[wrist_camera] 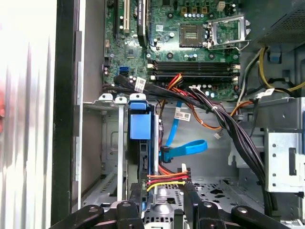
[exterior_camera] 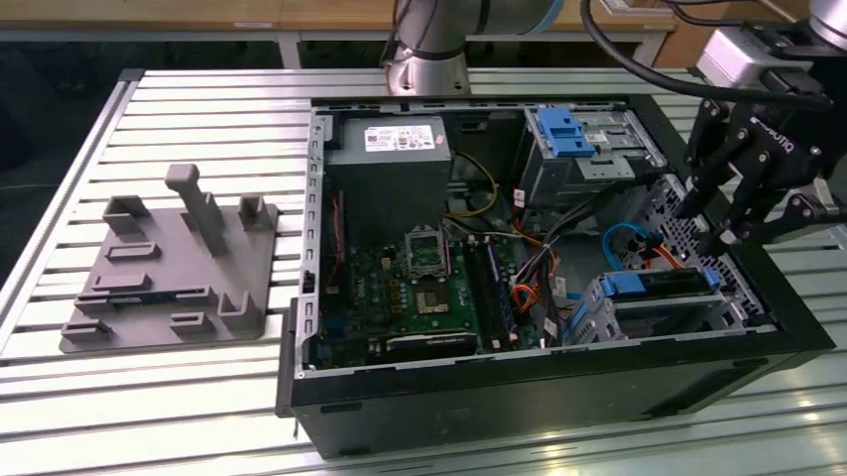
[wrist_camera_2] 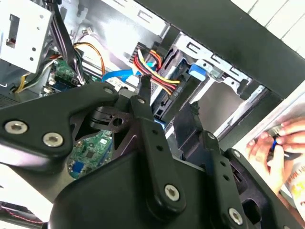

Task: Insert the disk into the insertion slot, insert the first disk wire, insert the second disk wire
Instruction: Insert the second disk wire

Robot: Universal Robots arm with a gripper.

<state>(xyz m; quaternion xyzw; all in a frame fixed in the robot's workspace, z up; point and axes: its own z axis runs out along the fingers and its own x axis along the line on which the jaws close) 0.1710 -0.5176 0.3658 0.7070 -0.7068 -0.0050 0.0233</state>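
The disk (exterior_camera: 658, 285), with its blue carrier, sits inside the insertion slot (exterior_camera: 677, 317), a perforated metal cage at the near right corner of the open computer case. In the first wrist view the disk (wrist_camera: 140, 126) stands on edge in the slot (wrist_camera: 107, 143). A red, yellow and black wire bundle (wrist_camera: 167, 180) reaches the disk's edge, and a blue flat cable (wrist_camera: 186, 149) ends close by; whether either is seated I cannot tell. My gripper (exterior_camera: 708, 230) hovers just above the slot's back end. Its fingers stand open, one on each side of the wire bundle (wrist_camera_2: 153, 71), at the gripper (wrist_camera: 162, 191).
The case holds a motherboard (exterior_camera: 411, 288), a power supply (exterior_camera: 391, 139) and a grey bay with a blue latch (exterior_camera: 576, 134). Black cable bundles (wrist_camera: 233, 129) cross beside the slot. A grey fixture plate (exterior_camera: 166, 268) lies outside at the exterior view's left. A person's hand (wrist_camera_2: 274, 143) is outside the case.
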